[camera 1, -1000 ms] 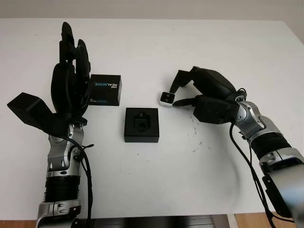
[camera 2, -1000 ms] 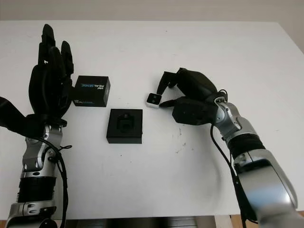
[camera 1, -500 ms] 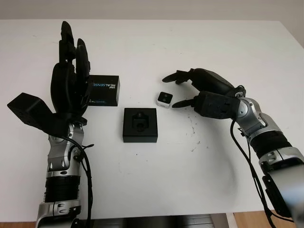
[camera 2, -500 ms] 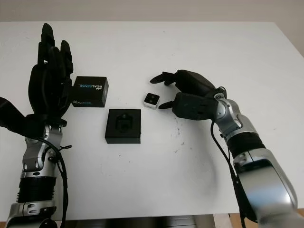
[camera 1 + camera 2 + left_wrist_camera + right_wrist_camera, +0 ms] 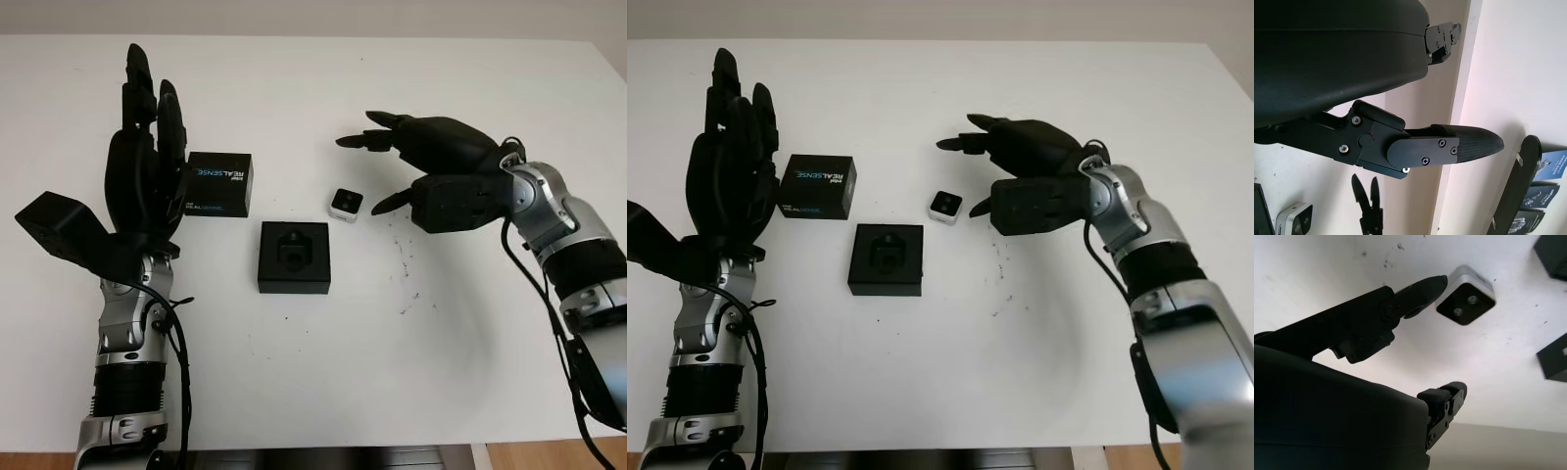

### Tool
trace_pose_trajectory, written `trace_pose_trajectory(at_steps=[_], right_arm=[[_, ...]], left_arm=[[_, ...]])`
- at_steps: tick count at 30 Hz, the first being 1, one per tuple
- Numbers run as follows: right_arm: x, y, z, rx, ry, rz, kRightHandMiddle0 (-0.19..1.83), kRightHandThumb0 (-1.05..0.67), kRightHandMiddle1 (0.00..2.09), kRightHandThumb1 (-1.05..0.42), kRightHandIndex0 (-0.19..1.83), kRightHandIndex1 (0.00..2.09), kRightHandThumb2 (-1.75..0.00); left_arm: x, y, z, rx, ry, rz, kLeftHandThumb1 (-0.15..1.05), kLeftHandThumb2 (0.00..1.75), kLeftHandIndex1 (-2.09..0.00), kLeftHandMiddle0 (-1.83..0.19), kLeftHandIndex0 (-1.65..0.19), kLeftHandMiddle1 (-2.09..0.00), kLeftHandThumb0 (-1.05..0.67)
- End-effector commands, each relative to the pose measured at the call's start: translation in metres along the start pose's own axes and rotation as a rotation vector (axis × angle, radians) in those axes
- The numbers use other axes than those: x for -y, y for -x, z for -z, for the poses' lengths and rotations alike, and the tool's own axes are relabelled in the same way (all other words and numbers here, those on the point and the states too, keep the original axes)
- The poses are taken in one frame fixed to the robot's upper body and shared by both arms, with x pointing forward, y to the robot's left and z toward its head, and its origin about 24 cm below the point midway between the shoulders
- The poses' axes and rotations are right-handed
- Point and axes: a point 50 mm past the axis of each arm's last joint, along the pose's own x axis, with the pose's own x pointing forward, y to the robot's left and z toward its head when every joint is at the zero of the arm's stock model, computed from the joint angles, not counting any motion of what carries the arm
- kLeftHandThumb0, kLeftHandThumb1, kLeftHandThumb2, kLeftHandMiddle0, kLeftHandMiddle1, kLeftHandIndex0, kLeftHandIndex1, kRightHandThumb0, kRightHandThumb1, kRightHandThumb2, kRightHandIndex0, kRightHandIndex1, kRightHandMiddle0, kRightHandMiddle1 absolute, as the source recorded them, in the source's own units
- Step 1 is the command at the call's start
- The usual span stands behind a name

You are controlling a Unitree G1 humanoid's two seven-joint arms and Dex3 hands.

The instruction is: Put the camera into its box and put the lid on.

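White table (image 5: 313, 372) carries camera (image 5: 345, 203), open box (image 5: 294, 257) and lid (image 5: 217, 184); both hands (image 5: 436, 176) (image 5: 145, 171) open, empty.

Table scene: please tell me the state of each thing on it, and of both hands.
Small silver camera: lying on the white table, outside its box, not held.
Black square box base: open, its insert empty.
Black printed lid: off the box, lying beside it.
Right hand: open, just beside the camera.
Left hand: open, raised near the lid.
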Motion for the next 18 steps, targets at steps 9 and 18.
trace_pose_trajectory(at_steps=[9, 18], right_arm=[[-0.004, -0.005, -0.005, 0.064, 0.139, 0.007, 0.48, -0.35, 0.15, -0.8, 0.17, 0.1, -0.05], [-0.009, -0.009, -0.007, 0.085, 0.172, -0.01, 0.53, -0.33, 0.14, -0.81, 0.19, 0.08, -0.06]], left_arm=[[0.0, 0.002, 0.0, 0.013, 0.005, 0.001, 1.05, 0.45, 0.0, 0.19, 0.19, 0.0, -0.73], [0.0, 0.001, 0.001, 0.013, 0.003, 0.002, 1.05, 0.46, 0.0, 0.19, 0.19, 0.0, -0.73]])
